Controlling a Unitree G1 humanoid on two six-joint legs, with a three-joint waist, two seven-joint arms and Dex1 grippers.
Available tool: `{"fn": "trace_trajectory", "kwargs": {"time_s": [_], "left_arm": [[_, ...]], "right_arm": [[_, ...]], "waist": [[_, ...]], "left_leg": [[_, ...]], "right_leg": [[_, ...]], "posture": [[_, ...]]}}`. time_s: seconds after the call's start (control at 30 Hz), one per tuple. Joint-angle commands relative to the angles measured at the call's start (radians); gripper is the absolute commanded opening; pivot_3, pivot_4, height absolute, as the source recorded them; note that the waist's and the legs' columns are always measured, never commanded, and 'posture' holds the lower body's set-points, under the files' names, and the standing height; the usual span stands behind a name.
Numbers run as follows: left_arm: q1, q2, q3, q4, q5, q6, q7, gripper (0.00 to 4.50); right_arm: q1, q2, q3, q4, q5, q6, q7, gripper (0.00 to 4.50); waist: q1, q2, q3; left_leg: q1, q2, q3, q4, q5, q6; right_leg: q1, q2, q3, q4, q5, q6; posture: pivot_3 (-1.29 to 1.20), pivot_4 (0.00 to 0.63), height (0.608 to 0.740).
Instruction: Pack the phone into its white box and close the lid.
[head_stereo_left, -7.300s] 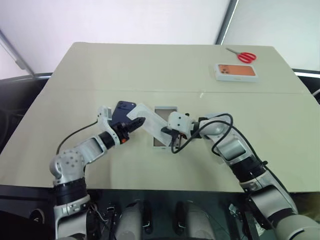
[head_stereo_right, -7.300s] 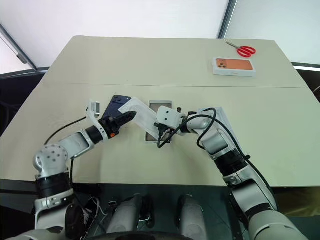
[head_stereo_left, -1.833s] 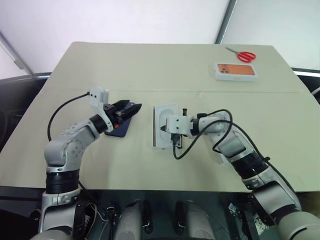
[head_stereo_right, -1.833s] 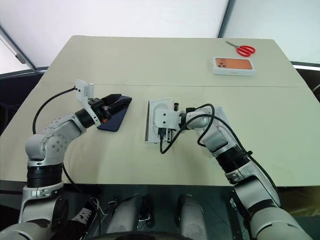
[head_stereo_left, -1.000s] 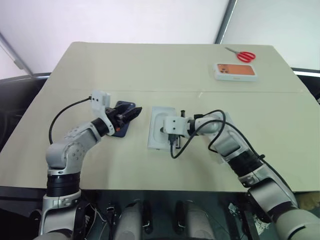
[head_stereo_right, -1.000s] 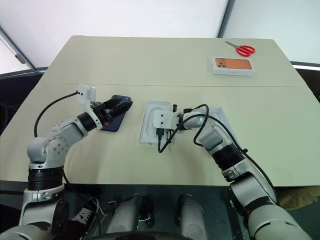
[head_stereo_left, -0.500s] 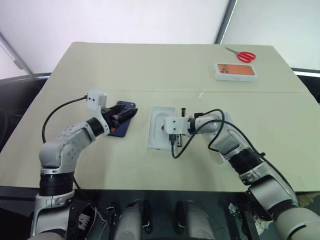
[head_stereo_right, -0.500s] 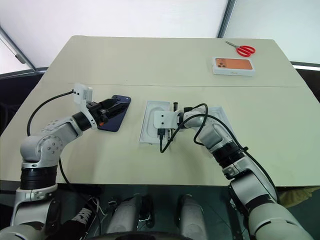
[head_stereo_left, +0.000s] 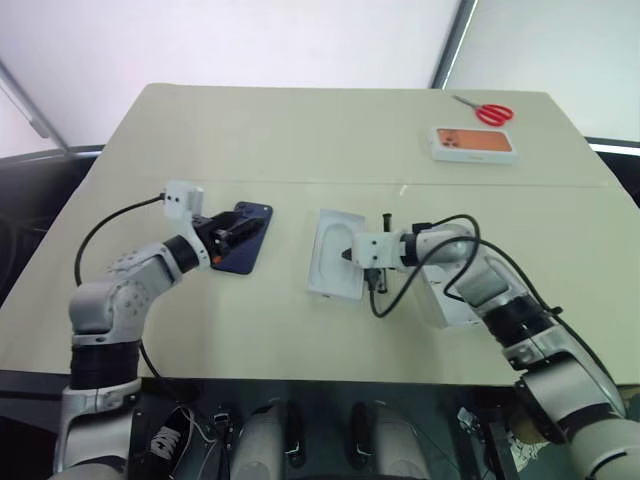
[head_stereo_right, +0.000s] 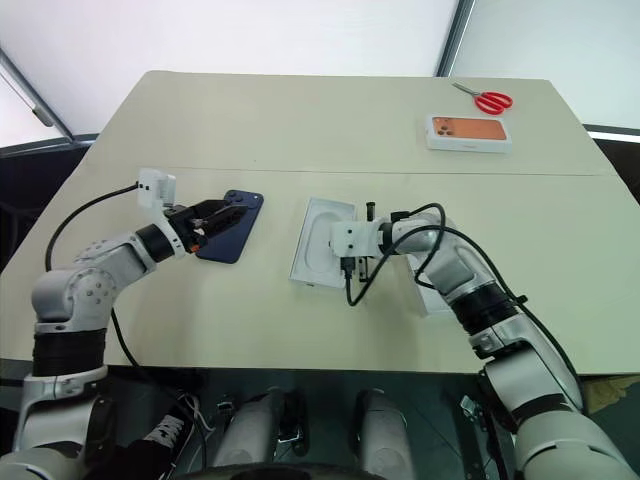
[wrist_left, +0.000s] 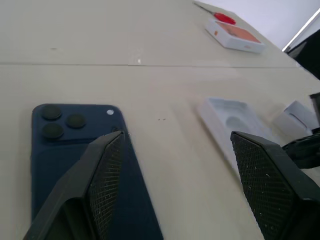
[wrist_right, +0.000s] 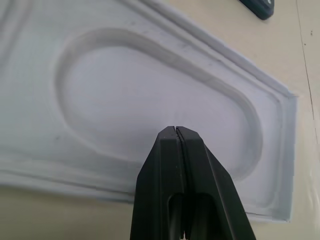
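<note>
Left hand (head_stereo_left: 238, 231) reaches level, fingers spread over the slim navy-blue phone (head_stereo_left: 240, 251); right hand (head_stereo_left: 347, 257), fingers pressed together, tilts down over the flat white recessed insert (head_stereo_left: 334, 266).

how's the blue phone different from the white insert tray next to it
The phone is dark navy and flat-backed, with a lens cluster at one corner; the insert tray is plain white with a rounded recess sunk into it. The phone lies on the table's left part, beneath the open fingers of the left gripper; the tray lies near the middle, with the shut right gripper over it. Both are slim rectangles resting on the beige table.
</note>
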Motion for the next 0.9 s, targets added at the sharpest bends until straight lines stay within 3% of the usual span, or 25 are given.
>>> {"fn": "trace_trajectory", "kwargs": {"time_s": [0.03, 0.2, 0.4, 0.57, 0.73, 0.9], "left_arm": [[-0.039, 0.021, 0.03, 0.007, -0.032, 0.03, -0.013, 3.56], [-0.076, 0.058, 0.056, 0.071, -0.049, 0.082, -0.03, 3.56], [-0.144, 0.157, 0.094, 0.191, -0.091, 0.175, -0.102, 3.56], [-0.198, 0.261, 0.019, 0.4, 0.006, 0.113, -0.229, 3.56], [-0.278, 0.271, -0.053, 0.628, 0.09, 0.076, -0.326, 3.56], [-0.342, 0.223, -0.128, 0.759, 0.166, 0.034, -0.399, 3.56]], "right_arm": [[-0.012, 0.032, -0.033, 0.008, 0.035, 0.023, -0.005, 0.0], [-0.036, 0.101, -0.046, 0.007, 0.043, 0.029, -0.046, 0.0], [-0.091, 0.231, -0.109, -0.017, 0.123, 0.175, -0.102, 0.0], [-0.159, 0.359, -0.087, 0.039, 0.116, 0.256, -0.182, 0.0], [-0.206, 0.441, -0.009, 0.136, 0.033, 0.322, -0.234, 0.0], [-0.278, 0.49, 0.048, 0.27, -0.028, 0.396, -0.246, 0.0]], "waist": [[0.001, 0.0, 0.0], [-0.002, 0.0, 0.0], [-0.006, 0.0, 0.0], [-0.006, 0.0, 0.0], [-0.005, 0.0, 0.0], [-0.006, 0.0, 0.0]], "left_leg": [[0.0, 0.0, 0.0, 0.0, 0.0, 0.0], [0.0, 0.0, 0.0, 0.0, 0.0, 0.0], [-0.001, 0.001, 0.0, 0.0, 0.0, 0.0], [0.0, 0.0, 0.001, -0.001, -0.001, -0.002], [-0.002, 0.0, 0.002, -0.002, -0.001, -0.004], [-0.004, 0.0, 0.003, -0.001, -0.001, -0.004]], "right_leg": [[0.0, 0.0, 0.0, 0.0, 0.0, 0.0], [0.0, 0.0, 0.0, 0.0, 0.0, 0.0], [-0.001, 0.001, 0.0, 0.001, 0.0, 0.0], [-0.002, 0.001, 0.0, 0.001, 0.0, 0.0], [-0.003, 0.001, 0.0, 0.001, 0.0, 0.0], [-0.007, 0.001, 0.001, 0.003, 0.0, 0.0]], "posture": [[0.0, 0.15, 0.738], [0.0, 0.15, 0.738], [0.0, 0.15, 0.738], [0.0, 0.15, 0.738], [0.0, 0.15, 0.738], [0.0, 0.15, 0.738]]}}
